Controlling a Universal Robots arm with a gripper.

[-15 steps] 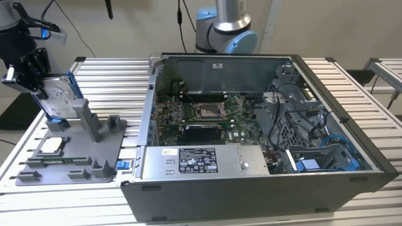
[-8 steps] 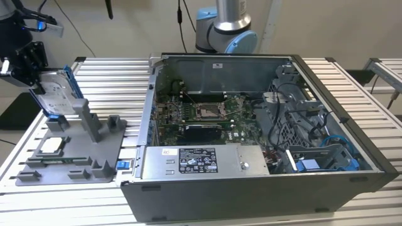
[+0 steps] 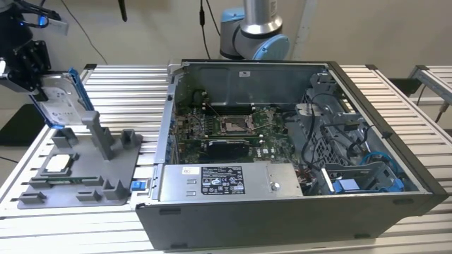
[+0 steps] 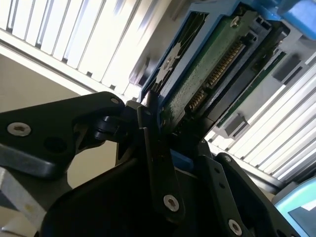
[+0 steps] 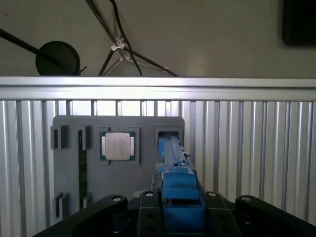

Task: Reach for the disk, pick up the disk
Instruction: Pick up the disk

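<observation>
Gripping the disk (image 3: 62, 100) by its blue edges, the gripper (image 3: 37, 79) had its fingers (image 4: 158, 168) clamped on it in the upper left of the exterior view. The disk stood upright, its low end by the grey holder (image 3: 120, 169). Picking up looked under way; lifting clear would need a straight, steady pull.

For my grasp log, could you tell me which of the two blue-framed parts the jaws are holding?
The disk, on edge at the grey tray on the exterior view's left, clamped by the gripper; the other blue bracket sits inside the computer case.
</observation>
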